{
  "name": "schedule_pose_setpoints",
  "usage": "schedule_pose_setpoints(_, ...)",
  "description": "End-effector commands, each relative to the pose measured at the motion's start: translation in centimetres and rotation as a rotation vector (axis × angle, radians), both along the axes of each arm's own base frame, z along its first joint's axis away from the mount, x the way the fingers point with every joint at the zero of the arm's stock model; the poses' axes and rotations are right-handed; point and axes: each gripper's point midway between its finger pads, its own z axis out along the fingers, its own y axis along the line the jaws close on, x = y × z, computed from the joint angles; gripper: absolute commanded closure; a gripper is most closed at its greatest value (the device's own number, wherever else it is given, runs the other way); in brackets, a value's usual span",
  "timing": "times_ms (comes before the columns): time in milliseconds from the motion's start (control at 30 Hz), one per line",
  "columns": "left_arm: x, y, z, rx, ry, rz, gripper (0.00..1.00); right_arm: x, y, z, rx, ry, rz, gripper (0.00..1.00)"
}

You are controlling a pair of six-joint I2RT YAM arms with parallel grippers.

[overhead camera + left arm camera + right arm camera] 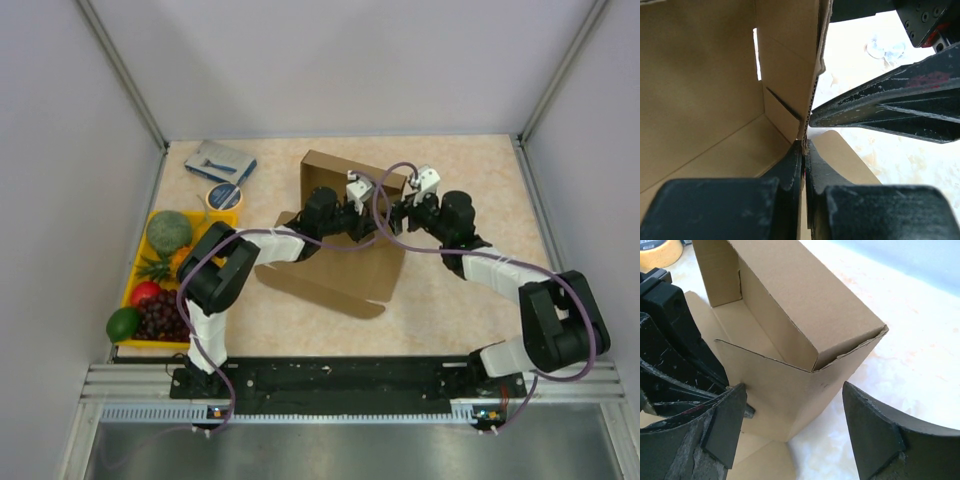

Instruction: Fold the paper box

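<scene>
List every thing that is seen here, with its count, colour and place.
paper box: one, brown, table's middle, partly folded
flat packet: one, blue-grey, far left
tape roll: one, yellowish, beside the packet
tray: one, yellow, left edge
round fruit: one, green, tray's far end
pineapple-like fruit: one, green-brown, in tray
red fruit: one, red, in tray
grapes: one bunch, dark, in tray
lime-like fruit: one, green, at tray's near corner
table: one, pale beige
left gripper: one, black, shut on the box's wall
right gripper: one, black, open around the box's corner
</scene>
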Motion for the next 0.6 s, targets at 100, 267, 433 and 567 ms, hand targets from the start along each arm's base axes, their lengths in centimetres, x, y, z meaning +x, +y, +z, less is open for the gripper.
schedule_pose_setpoints(100, -0.4, -0.2, -1.7, 0.018, 0.072, -0.046, 1.00, 3.0, -0.1, 1.9, 0.020, -0.139, -0.047, 0.23)
schedule_pose_setpoints(267, -0.4, -0.4, -1.8, 0.032, 0.087, -0.059, 0.99, 3.3, 0.8, 1.1, 0.002, -0.105, 0.020, 0.22)
schedule_pose_setpoints(433, 0.4, 0.0, -1.7, 0.060, 0.093, -0.017, 0.92, 3.7, 1.2, 1.3, 0.003, -0.110, 0.034, 0.30)
schedule_pose_setpoints(567, 0.9, 1.0, -1.8, 0.072, 0.091, 0.049, 0.75, 4.0, 1.3, 1.1, 0.020, -0.112, 0.027, 0.40)
